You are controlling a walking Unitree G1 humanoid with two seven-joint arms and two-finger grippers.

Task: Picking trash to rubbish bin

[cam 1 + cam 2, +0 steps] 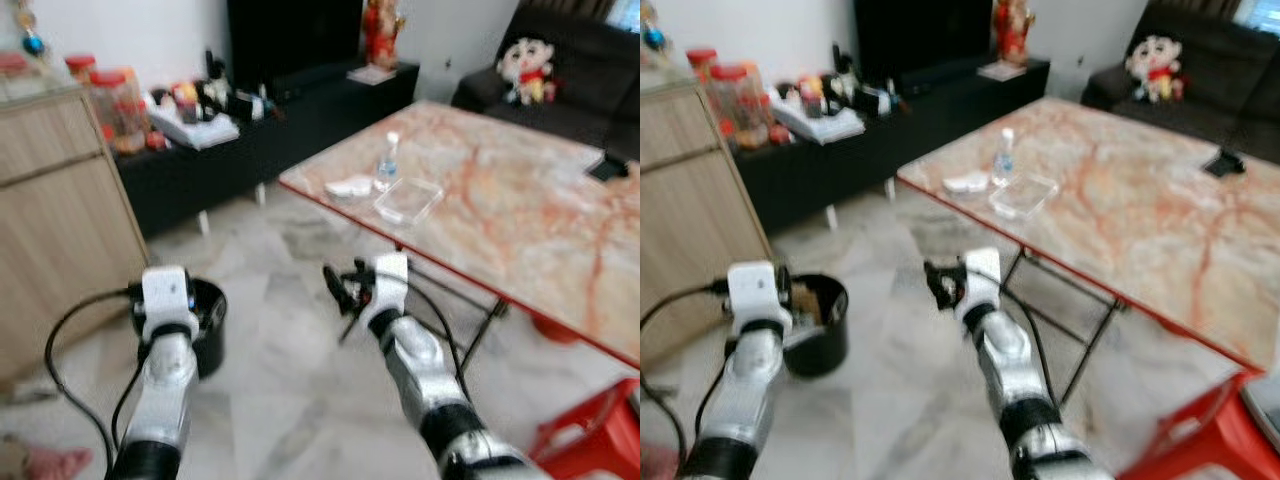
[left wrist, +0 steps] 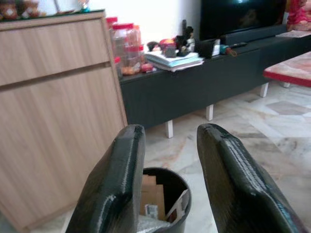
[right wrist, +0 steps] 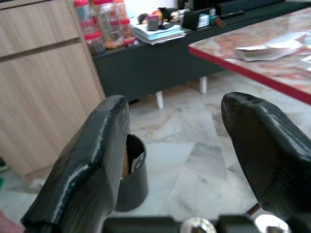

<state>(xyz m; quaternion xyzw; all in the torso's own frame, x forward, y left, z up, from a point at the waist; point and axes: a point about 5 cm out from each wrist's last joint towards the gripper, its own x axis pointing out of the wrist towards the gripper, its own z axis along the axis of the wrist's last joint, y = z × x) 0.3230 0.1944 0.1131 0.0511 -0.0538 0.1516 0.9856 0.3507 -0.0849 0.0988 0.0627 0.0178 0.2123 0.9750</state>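
Left gripper [image 2: 170, 179]: you're spread open, empty, above the rubbish bin [image 2: 165, 204].
Right gripper [image 3: 194, 160]: yours gapes wide, empty.
Bin: cardboard inside, beside the wooden cabinet [image 1: 55, 210].

A home's living room: a dark sofa [image 1: 580, 70] with a cartoon doll [image 1: 526, 68] sits at the upper right of the frame, a long black TV console [image 1: 270, 135] crowded with jars and clutter lines the wall, and a marble-patterned tabletop [image 1: 500, 200] stands on the marble floor [image 1: 280, 330].
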